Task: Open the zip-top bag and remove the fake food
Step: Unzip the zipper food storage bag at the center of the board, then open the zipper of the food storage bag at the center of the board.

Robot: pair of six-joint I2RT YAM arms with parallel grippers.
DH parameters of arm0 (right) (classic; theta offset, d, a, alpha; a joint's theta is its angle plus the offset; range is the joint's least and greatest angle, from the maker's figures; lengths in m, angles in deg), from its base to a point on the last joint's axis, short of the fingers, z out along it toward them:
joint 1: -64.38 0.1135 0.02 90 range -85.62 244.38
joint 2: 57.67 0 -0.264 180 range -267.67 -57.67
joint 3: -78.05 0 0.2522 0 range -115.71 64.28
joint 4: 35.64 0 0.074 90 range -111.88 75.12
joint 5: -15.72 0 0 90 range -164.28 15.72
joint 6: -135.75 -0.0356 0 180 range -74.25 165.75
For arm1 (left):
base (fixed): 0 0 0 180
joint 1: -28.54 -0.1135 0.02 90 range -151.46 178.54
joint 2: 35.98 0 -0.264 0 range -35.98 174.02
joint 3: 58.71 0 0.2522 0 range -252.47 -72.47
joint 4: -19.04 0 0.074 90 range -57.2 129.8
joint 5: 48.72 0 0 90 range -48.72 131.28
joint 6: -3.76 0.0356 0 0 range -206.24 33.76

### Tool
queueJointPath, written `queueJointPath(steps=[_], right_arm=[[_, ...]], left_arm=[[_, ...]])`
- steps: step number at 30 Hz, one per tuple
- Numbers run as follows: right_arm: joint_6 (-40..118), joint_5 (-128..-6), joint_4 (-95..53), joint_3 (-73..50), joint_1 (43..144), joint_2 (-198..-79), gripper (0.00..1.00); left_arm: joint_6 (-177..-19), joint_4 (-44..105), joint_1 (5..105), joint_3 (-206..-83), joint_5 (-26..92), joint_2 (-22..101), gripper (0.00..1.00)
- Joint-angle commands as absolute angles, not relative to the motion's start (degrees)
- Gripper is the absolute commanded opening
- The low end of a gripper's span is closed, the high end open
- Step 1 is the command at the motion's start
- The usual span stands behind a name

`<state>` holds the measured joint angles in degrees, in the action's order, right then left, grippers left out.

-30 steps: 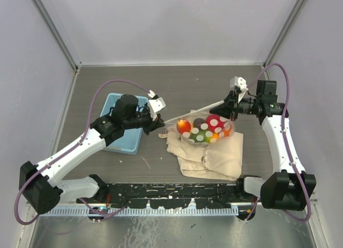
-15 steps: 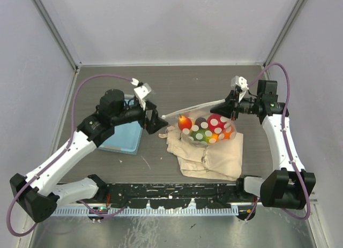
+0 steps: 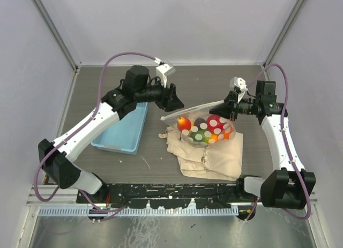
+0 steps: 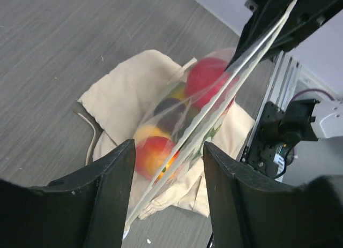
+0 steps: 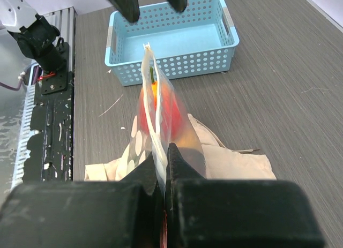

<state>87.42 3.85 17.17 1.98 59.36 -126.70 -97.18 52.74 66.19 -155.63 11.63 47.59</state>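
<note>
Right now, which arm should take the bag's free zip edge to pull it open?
Left. The left gripper is open, the zip-top bag's zip strip lined up between its fingers. The right gripper is shut on the strip's far end, holding the bag up.

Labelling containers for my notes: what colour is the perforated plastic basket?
The basket is light blue, clearest in the right wrist view.

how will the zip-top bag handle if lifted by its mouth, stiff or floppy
Probably floppy: pinched at one end by the right gripper, the zip-top bag sags over the cloth bag. Likely bottom-heavy, since the fake food pools low inside. The round pieces may roll and shift.
</note>
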Motion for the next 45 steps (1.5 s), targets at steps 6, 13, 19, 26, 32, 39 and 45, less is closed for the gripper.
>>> queueJointPath(steps=[6, 13, 19, 26, 32, 39, 45], right_arm=[[87.76, 6.05, 15.48, 1.47, 59.98, -126.16, 0.01], [87.81, 6.01, 15.48, 1.58, 59.98, -126.33, 0.01], [87.83, 5.97, 15.48, 1.54, 59.99, -126.34, 0.01], [87.85, 5.95, 15.48, 1.54, 59.99, -126.18, 0.01], [87.85, 5.88, 15.48, 1.62, 59.98, -126.17, 0.01], [87.85, 5.96, 15.61, 1.57, 59.99, -126.35, 0.01], [87.85, 5.88, 15.56, 1.66, 60.03, -126.15, 0.01]], left_arm=[[-91.4, 51.81, 71.18, -158.5, 13.6, 49.76, 0.45], [-90.81, 51.28, 71.6, -158.32, 13.7, 50.81, 0.37], [-93.2, 49.26, 71.4, -158.12, 13.73, 50.9, 0.39], [-95.78, 48.12, 70.8, -158.23, 11.49, 52.31, 0.38], [-95.93, 47.72, 70.76, -158.12, 10.55, 53.06, 0.34], [-95.92, 47.78, 70.66, -158.28, 10.69, 53.3, 0.33], [-98.87, 47.04, 69.15, -158.42, 9.54, 53.52, 0.34]])
